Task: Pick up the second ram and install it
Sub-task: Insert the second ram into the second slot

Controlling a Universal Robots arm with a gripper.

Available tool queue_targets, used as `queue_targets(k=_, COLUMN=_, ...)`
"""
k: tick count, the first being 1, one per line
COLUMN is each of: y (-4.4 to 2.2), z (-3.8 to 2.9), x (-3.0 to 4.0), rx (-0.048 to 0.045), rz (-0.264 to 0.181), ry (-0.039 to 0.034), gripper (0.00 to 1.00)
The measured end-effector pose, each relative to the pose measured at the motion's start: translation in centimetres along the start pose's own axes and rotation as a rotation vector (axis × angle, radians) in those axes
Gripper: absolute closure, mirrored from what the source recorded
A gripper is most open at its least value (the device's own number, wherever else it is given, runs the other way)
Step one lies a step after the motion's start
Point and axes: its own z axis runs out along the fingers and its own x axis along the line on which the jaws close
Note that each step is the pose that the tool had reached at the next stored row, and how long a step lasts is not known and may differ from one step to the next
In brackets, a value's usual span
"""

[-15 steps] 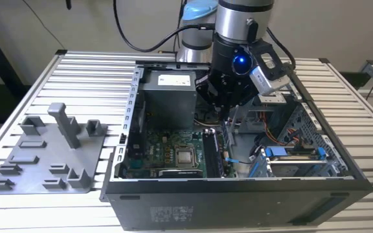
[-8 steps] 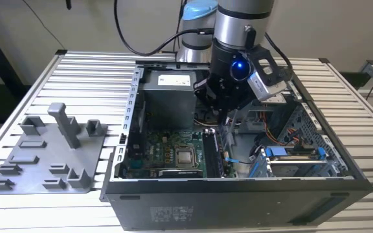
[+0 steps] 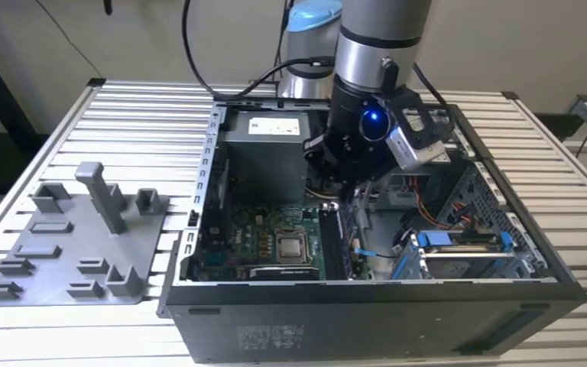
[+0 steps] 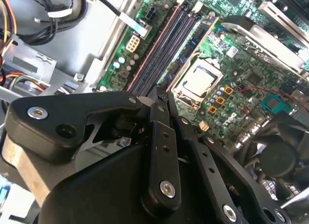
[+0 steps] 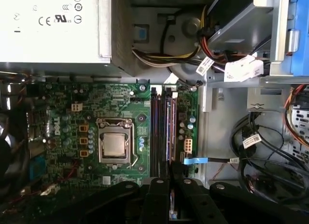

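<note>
Four memory slots (image 5: 161, 132) run side by side on the motherboard (image 5: 63, 113), just beside the processor socket (image 5: 115, 144). The second ram (image 5: 169, 132) is held edge-on in the gripper, above the slot row, a thin dark strip with a reddish edge. Its near end runs in under the gripper (image 5: 171, 178). In both wrist views the black fingers (image 4: 161, 137) are drawn in to a narrow gap, clamped on that thin board; a pale patch shows between them in the first wrist view. Past the slots from the socket, a blue cable tab (image 5: 195, 161) lies near the board's edge. In the exterior view the arm reaches down into the open computer case (image 3: 375, 313), its gripper (image 3: 342, 187) just above the memory slots.
</note>
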Motion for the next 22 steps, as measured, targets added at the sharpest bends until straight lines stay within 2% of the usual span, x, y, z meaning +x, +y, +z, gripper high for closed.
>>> queue_targets(k=22, y=0.11, z=3.98, x=0.54, rx=0.0002, rz=0.009, ry=0.0009, gripper=0.86)
